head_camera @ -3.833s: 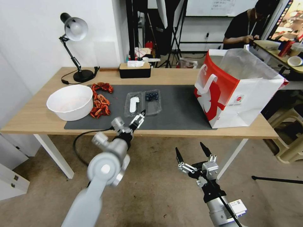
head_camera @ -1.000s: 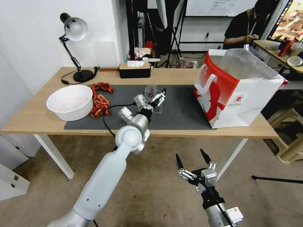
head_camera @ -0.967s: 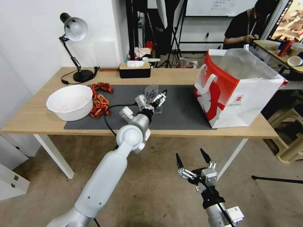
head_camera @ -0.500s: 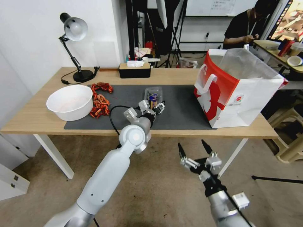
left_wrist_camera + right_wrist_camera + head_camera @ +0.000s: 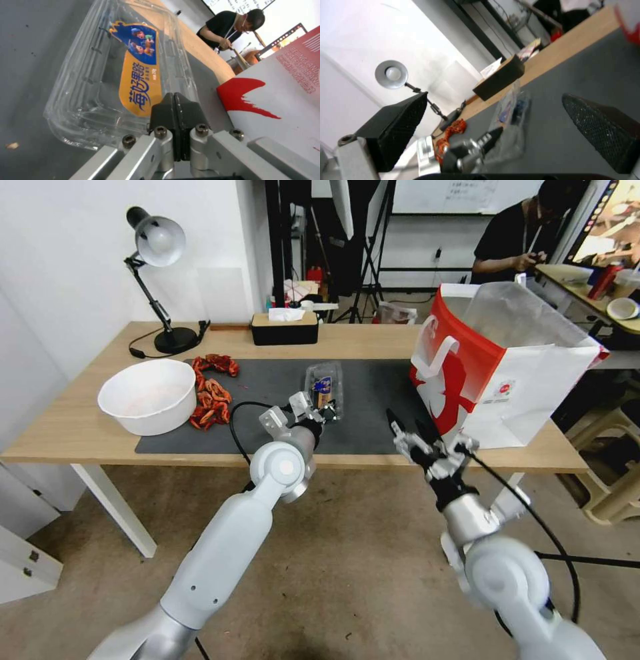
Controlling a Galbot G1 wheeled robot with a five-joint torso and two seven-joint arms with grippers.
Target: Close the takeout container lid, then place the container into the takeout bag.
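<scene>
The takeout container (image 5: 323, 385) lies on the dark mat with its lid (image 5: 140, 75) folded down over it, the orange and blue label facing up. Dark blueberries (image 5: 520, 107) show through the clear side. My left gripper (image 5: 326, 411) is shut with nothing between its fingers, and its tips (image 5: 174, 97) rest at the container's near edge. My right gripper (image 5: 415, 432) hovers open at the table's front edge, between the container and the takeout bag (image 5: 500, 373). The red-and-white bag stands upright at the right end of the table with its mouth open.
A white bowl (image 5: 148, 395) and red crayfish (image 5: 212, 400) sit on the left of the mat (image 5: 373, 410). A desk lamp (image 5: 160, 247) and a black tissue box (image 5: 285, 328) stand along the back of the table.
The lid, lying open flat earlier, was swung over by my left gripper and is now down. The left gripper has shut. My right arm has risen from below to the table's edge.
</scene>
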